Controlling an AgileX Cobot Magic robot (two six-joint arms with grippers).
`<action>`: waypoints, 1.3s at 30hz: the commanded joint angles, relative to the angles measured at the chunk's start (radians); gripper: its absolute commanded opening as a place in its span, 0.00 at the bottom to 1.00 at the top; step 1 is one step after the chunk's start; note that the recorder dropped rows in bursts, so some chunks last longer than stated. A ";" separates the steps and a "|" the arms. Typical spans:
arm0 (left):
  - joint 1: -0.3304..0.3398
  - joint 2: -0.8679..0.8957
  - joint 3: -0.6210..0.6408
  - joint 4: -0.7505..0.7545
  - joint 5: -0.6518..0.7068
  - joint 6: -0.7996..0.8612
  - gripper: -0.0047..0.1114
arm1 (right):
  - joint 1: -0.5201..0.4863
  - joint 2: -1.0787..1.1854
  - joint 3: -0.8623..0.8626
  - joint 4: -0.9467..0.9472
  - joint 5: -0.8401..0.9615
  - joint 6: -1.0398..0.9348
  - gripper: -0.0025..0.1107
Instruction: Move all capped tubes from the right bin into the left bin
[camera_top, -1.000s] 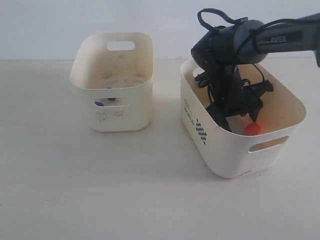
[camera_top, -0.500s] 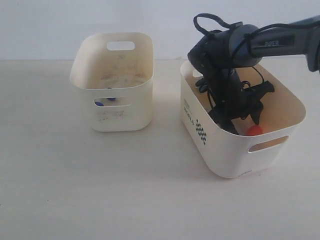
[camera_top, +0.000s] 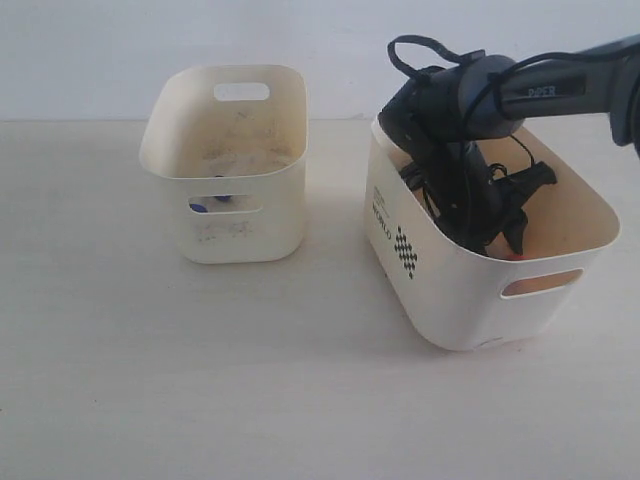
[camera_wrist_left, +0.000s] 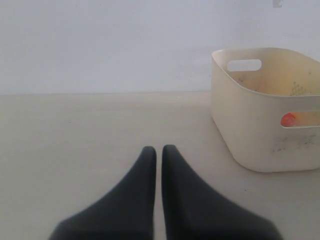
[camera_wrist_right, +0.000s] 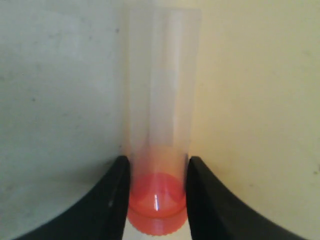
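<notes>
My right gripper (camera_top: 500, 240) reaches down into the right bin (camera_top: 440, 290), the larger cream one with the checkered mark. In the right wrist view its fingers (camera_wrist_right: 116, 195) press both sides of a clear tube with an orange cap (camera_wrist_right: 157, 200). From outside, only a sliver of that orange cap (camera_top: 514, 256) shows over the bin's wall. The left bin (camera_top: 250, 225) is smaller and smudged; blue caps (camera_top: 198, 208) show through its front slot. In the left wrist view an orange cap (camera_wrist_left: 288, 119) shows through a slot of the left bin (camera_wrist_left: 250, 135). My left gripper (camera_wrist_left: 159, 150) hangs shut above the table, apart from that bin.
Both bins stand on a pale table (camera_top: 300, 380) before a white wall. The right arm's black cables (camera_top: 430, 50) loop above the right bin's rim. Bare table lies between the bins and in front of them.
The right gripper has sunk deeper into the right bin, so the orange cap is now almost hidden behind the wall. The right bin has shifted slightly rightward.
</notes>
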 joint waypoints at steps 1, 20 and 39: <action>0.000 0.003 -0.004 -0.006 -0.007 -0.010 0.08 | -0.003 -0.032 0.006 0.036 -0.019 0.013 0.02; 0.000 0.003 -0.004 -0.006 -0.007 -0.010 0.08 | -0.003 -0.244 0.006 0.033 -0.025 0.020 0.02; 0.000 0.003 -0.004 -0.006 -0.007 -0.010 0.08 | -0.003 -0.526 0.006 0.433 -0.381 -0.077 0.02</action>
